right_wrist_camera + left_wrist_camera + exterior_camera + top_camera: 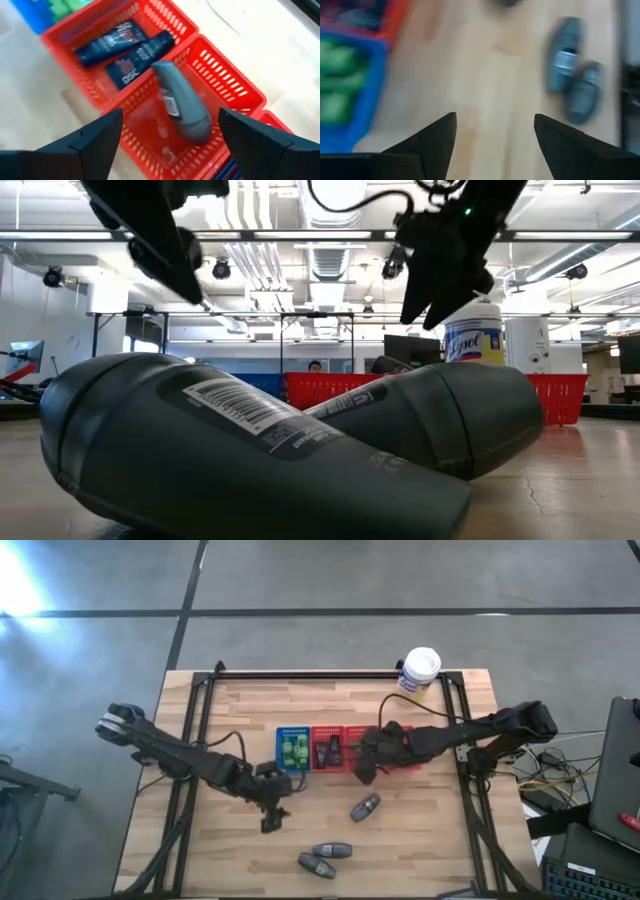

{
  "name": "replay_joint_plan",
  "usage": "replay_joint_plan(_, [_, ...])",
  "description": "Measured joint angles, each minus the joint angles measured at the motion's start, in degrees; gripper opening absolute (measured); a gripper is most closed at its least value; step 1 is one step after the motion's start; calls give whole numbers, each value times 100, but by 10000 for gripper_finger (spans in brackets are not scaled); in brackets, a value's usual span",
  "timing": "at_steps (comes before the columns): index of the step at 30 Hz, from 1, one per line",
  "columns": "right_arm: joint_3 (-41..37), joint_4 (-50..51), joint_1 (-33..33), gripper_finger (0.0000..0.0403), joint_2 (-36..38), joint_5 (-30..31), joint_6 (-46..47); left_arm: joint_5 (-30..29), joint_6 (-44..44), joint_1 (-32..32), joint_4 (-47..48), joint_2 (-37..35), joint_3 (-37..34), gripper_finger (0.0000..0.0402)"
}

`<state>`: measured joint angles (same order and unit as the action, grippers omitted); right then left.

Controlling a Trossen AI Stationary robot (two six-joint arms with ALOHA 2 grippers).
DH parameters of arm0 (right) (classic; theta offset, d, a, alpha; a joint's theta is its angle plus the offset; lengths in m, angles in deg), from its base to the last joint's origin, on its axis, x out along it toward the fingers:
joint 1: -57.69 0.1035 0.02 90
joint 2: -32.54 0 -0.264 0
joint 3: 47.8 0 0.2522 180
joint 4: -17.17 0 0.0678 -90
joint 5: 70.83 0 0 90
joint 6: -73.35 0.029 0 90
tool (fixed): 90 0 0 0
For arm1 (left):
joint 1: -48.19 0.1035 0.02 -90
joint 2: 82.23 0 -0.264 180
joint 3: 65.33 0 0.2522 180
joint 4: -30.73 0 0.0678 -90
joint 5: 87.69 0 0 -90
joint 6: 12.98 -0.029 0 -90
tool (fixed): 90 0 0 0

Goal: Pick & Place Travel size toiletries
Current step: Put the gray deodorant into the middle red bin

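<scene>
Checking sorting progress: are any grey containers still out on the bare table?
Yes: three grey containers lie on the wooden table, outside the trays.

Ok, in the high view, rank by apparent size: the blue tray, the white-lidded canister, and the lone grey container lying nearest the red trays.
1. White-lidded canister, largest.
2. Blue tray. The canister stands tall, so its top sits nearer the overhead camera and may look bigger than it is.
3. Lone grey container, smallest, far behind the canister.

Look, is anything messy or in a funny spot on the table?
Yes. Three grey containers lie loose on the bare wood: one alone and two touching near the front edge. A fourth grey container sits tilted in a red tray below the open right tool. The open left tool holds nothing.
</scene>
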<state>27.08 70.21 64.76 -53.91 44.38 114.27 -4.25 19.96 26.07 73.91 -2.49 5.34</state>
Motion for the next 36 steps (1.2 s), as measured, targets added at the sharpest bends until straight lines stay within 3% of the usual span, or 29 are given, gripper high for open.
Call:
replay_joint_plan(8, [-243, 215, 464, 353, 692, -36, 70, 882, -1400, -219, -1208, 821, 68, 270])
replay_joint_plan(15, [-607, 612, 791, 361, 1382, 78, 781, 1303, -1959, -546, -1655, 2001, 745, 270])
replay_joint_plan(22, [-874, 693, 920, 352, 1626, 188, 1138, 1555, -1723, -708, -1693, 2662, 1279, 271])
replay_joint_plan(36, [-939, 715, 920, 364, 1434, 179, 1157, 1488, -1820, -889, -2055, 3193, 1197, 271])
